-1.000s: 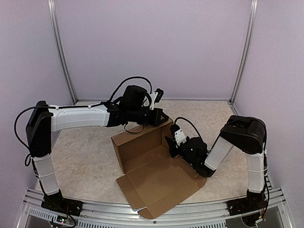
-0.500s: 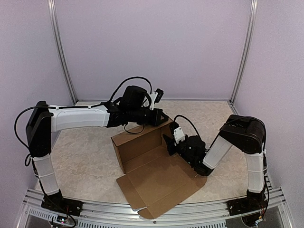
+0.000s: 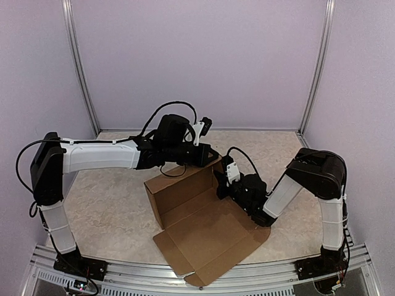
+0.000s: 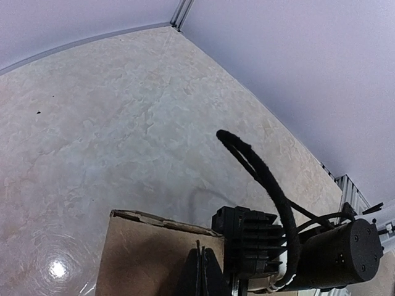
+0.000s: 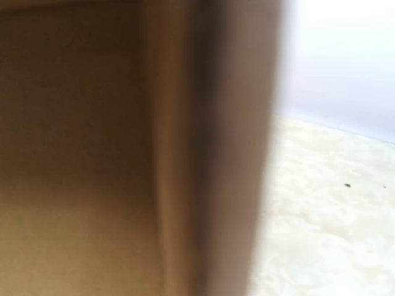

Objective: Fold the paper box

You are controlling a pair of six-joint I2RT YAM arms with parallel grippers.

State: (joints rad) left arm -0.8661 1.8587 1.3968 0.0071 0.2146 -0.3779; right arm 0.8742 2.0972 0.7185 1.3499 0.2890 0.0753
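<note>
left pincer (image 3: 212, 155) is closed, tips at the far right corner of the paper box (image 3: 203, 228), on the top edge of its upright back wall. whether any card sits between the tips cannot be told. in its wrist view the closed fingers (image 4: 205, 274) are cut off by the bottom edge of the picture. right pincer (image 3: 220, 184) is closed too, at the box's right side just near of that corner. its own camera shows no fingers, only blurred brown card close up, so a grip cannot be confirmed. the box holds nothing. it sits mid-worktop (image 3: 111, 203), reaching to the near edge — plain brown, unmarked, back wall up, base flat, the wide front panel and its flaps lying open.
</note>
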